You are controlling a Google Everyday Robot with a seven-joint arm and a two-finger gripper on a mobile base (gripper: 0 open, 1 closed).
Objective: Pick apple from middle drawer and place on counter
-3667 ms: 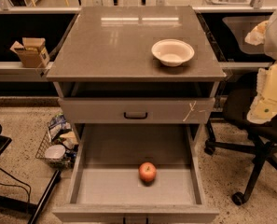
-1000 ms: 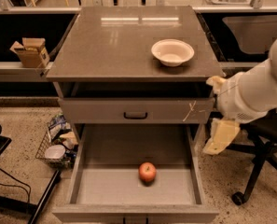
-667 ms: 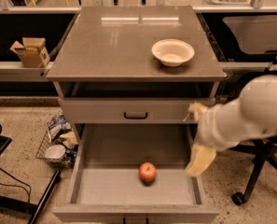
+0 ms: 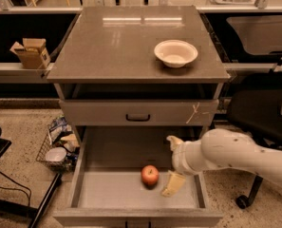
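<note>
The apple (image 4: 150, 175) rests on the floor of the open middle drawer (image 4: 107, 194), just left of the gripper (image 4: 171, 165), whose fingers are spread apart and empty, below the counter (image 4: 121, 46).

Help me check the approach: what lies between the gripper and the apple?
Only bare middle drawer floor, in the camera view; the open gripper sits close beside the apple.

Speckled floor (image 4: 17, 127), black office chair (image 4: 259, 106), cardboard box (image 4: 31, 52) on shelf (image 4: 3, 69), wire basket (image 4: 52, 156)
</note>
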